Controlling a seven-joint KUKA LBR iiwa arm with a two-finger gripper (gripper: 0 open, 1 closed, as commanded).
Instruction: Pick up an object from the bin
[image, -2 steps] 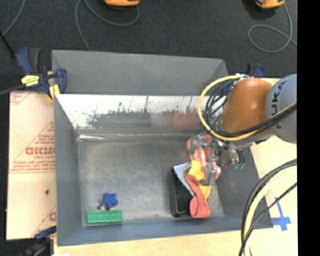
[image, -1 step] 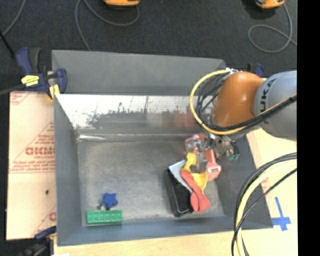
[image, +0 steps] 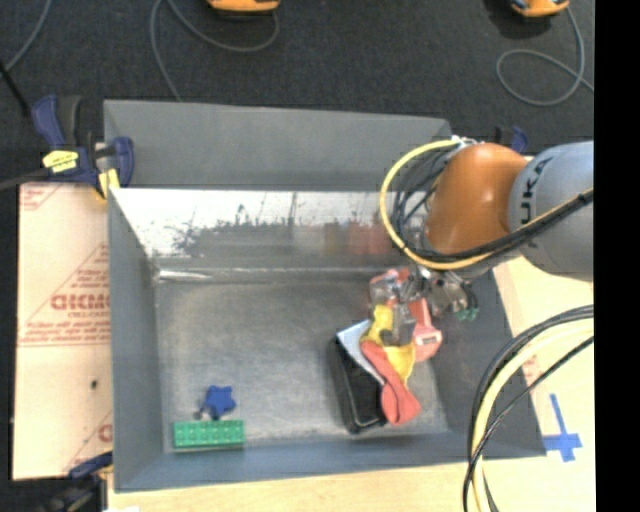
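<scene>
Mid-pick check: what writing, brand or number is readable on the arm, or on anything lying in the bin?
"KU": dark letters on the grey arm link, beside the orange cover; nothing more of the word is readable.
Green brick and blue piece: no writing to be seen.
Heap of black, yellow and red things at the right of the bin: any print is too small to read.

bin (image: 250, 330): matt scuffed metal | green brick (image: 208, 434): studded plastic | orange wrist cover (image: 478, 195): glossy, smooth
</scene>
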